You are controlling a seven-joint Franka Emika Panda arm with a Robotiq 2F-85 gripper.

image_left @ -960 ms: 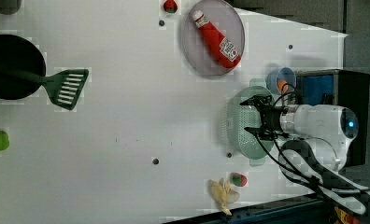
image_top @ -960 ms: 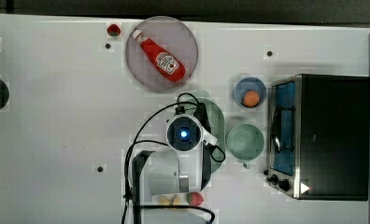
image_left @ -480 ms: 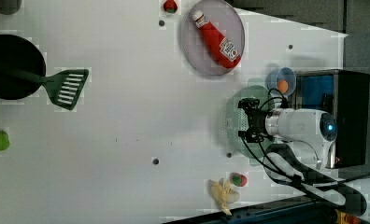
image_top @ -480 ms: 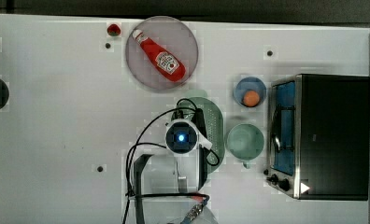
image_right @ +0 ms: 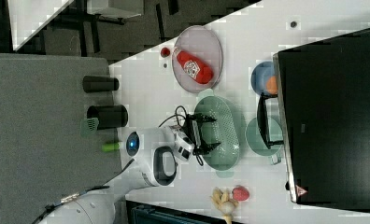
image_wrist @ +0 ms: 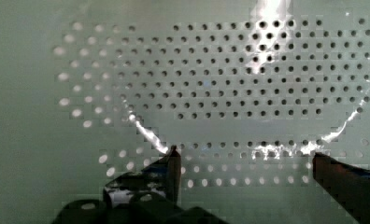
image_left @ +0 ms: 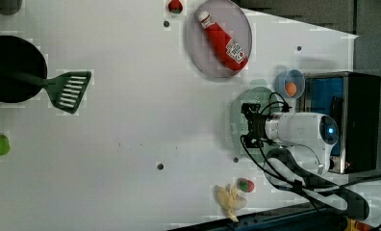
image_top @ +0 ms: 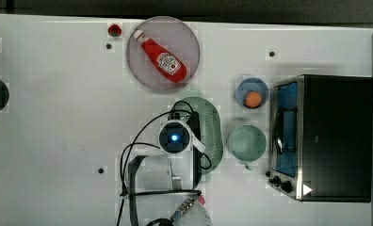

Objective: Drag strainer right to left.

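Note:
The strainer (image_top: 212,132) is a pale mint-green oval colander dotted with small holes, lying near the table's middle, just below the grey plate in the top view. My gripper (image_top: 181,137) hangs over the strainer's left half in the top view. In the right view the gripper (image_right: 208,133) stands open with both fingers reaching down inside the strainer (image_right: 226,135). The wrist view has the perforated strainer floor (image_wrist: 220,84) close up, with the open gripper (image_wrist: 244,165) and its two dark fingertips (image_wrist: 173,164) wide apart and nothing between them. In the left view the gripper (image_left: 247,126) covers part of the strainer (image_left: 257,95).
A grey plate (image_top: 187,37) carries a ketchup bottle (image_top: 161,59) just beyond the strainer. A green cup (image_top: 247,142), a blue bowl (image_top: 243,87) and a toaster oven (image_top: 326,136) stand to the top view's right. A spatula (image_left: 68,90) and black pan (image_left: 10,67) lie far off.
The gripper has come down into the strainer and shifted slightly toward the top view's left, staying open. The strainer has moved slightly the same way.

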